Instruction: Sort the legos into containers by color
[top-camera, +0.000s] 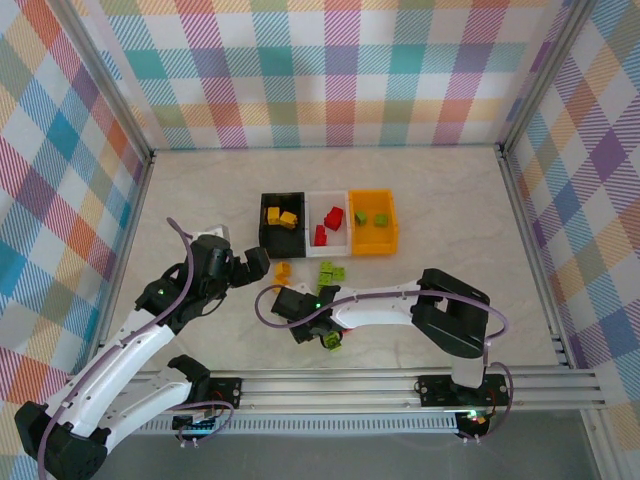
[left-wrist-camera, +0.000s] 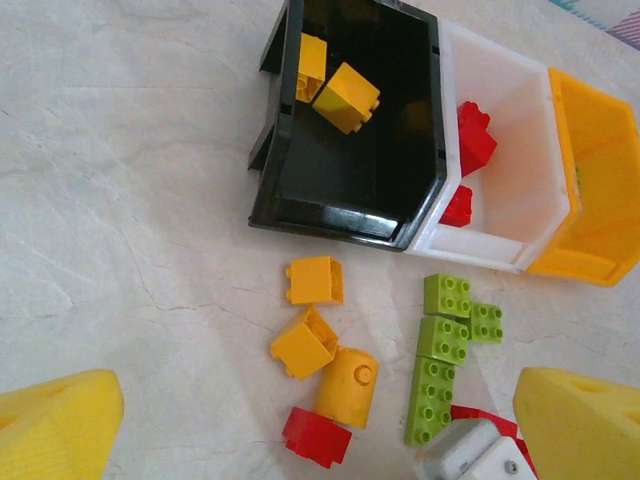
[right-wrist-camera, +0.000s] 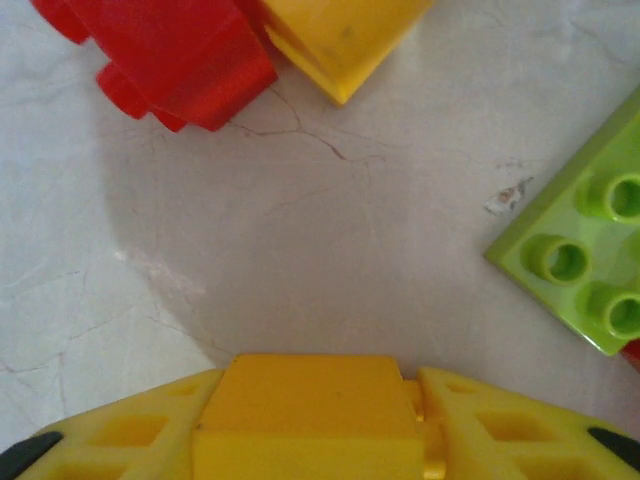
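Sorting partly done: yellow legos (top-camera: 288, 218) lie in the black bin (top-camera: 283, 244), reds (top-camera: 333, 217) in the white bin (top-camera: 322, 201), greens (top-camera: 380, 219) in the orange bin (top-camera: 372, 246). The right hand (right-wrist-camera: 310, 425) grips a yellow brick (right-wrist-camera: 305, 395) over the table (top-camera: 450, 200) — the left hand (left-wrist-camera: 320, 430) hangs open above the unsorted pile (left-wrist-camera: 305, 342).
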